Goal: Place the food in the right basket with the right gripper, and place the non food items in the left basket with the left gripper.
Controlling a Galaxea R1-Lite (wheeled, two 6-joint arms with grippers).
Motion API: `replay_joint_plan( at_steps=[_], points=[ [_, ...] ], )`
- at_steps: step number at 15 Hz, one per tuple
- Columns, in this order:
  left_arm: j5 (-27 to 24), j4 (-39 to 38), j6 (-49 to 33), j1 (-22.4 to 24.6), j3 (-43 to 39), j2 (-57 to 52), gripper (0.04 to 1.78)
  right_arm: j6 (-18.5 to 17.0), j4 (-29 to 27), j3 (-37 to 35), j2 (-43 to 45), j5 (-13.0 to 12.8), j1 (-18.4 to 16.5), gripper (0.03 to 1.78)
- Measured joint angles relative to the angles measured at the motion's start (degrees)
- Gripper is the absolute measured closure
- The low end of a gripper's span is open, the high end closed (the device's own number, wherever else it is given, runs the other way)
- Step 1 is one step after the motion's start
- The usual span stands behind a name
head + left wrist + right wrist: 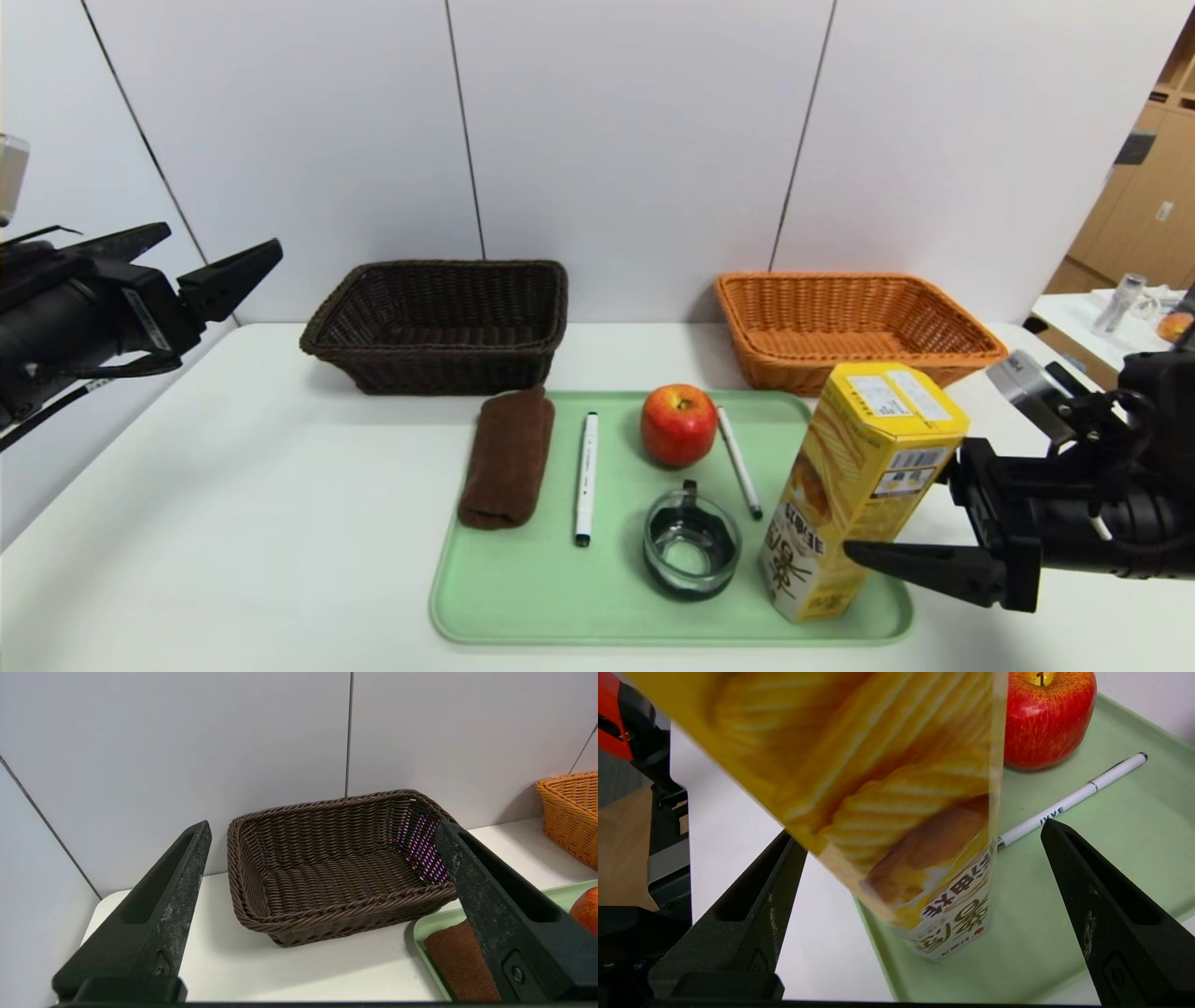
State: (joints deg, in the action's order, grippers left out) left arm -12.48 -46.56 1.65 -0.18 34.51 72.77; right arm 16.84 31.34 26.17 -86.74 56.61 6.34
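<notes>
Both baskets hold nothing: brown basket (439, 322) sits straight ahead of the left gripper (322, 833), orange basket (854, 327) behind and beyond the right gripper (920, 833). All items are on the green tray (551, 597).

Right gripper: fingers spread wide, level with the lower half of the snack box (854, 485), box between the fingertips in the wrist view; contact not clear. Box stands upright, long axis vertical, at the tray corner nearest this gripper.

Past the box from the right gripper: apple (679, 425), stem up, with one pen (739, 462) just beside it, long axis roughly front to back, dark tip toward the robot. Glass cup (691, 546) sits upright in front of the apple, handle toward the apple.

Second pen (585, 478) lies near parallel, dark tip toward the robot. Towel (509, 457) is at the tray edge nearest the left gripper, roll axis front to back.

Left gripper: fingers spread wide, holding nothing, raised off to the table's left side, well apart from the tray.
</notes>
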Motion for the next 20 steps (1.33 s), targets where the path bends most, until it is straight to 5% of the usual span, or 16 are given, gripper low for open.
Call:
replay_joint_plan(
  at_steps=[13, 17, 20],
  points=[
    [-0.02, 0.09, 0.20, 0.00, -0.65, -0.13, 0.13, 2.36, 2.69, 5.08, -8.96, 0.57, 3.50, 0.11],
    [0.00, 0.09, 0.17, 0.00, -0.69, -0.06, 0.13, 1.60, 3.69, 4.80, -8.89, 0.33, 3.66, 0.71],
    [-0.02, 0.11, 0.20, 0.00, -1.06, -0.13, 0.13, 1.60, 3.79, 4.53, -8.83, 0.61, 3.83, 0.98]
  ],
)
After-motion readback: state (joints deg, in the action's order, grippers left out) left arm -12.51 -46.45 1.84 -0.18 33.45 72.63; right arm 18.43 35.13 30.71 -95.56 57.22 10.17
